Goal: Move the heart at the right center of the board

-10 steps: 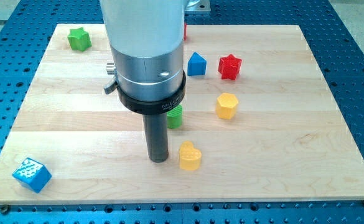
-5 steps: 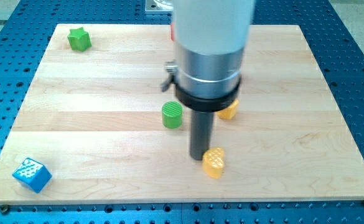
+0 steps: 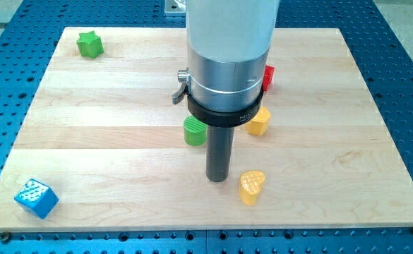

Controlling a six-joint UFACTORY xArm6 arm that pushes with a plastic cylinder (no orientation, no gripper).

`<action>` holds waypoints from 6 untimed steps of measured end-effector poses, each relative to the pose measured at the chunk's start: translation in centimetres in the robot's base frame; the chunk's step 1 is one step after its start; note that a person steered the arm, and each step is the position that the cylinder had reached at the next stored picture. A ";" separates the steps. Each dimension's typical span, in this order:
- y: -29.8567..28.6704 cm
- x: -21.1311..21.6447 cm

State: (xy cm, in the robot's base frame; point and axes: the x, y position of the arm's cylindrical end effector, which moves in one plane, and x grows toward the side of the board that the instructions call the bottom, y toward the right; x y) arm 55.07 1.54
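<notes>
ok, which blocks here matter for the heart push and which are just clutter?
In the job:
- yellow heart, near the view's bottom, right of centre
- my tip, just left of the heart

Lying about:
- green cylinder
- yellow hexagonal block
- red block, mostly hidden
- green star
- blue cube

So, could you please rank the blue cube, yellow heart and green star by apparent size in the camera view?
1. blue cube, though nearest the camera
2. yellow heart
3. green star, farthest away

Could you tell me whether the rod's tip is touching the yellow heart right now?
Apart. The camera view shows a strip of bare board between my tip and the yellow heart, which lies toward the view's right and slightly lower.
</notes>
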 end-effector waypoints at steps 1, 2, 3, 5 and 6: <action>-0.1 0.0; 0.3 -0.6; 3.3 -2.2; 7.5 -3.9; 7.1 -3.6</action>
State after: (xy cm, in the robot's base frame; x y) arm 51.50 8.67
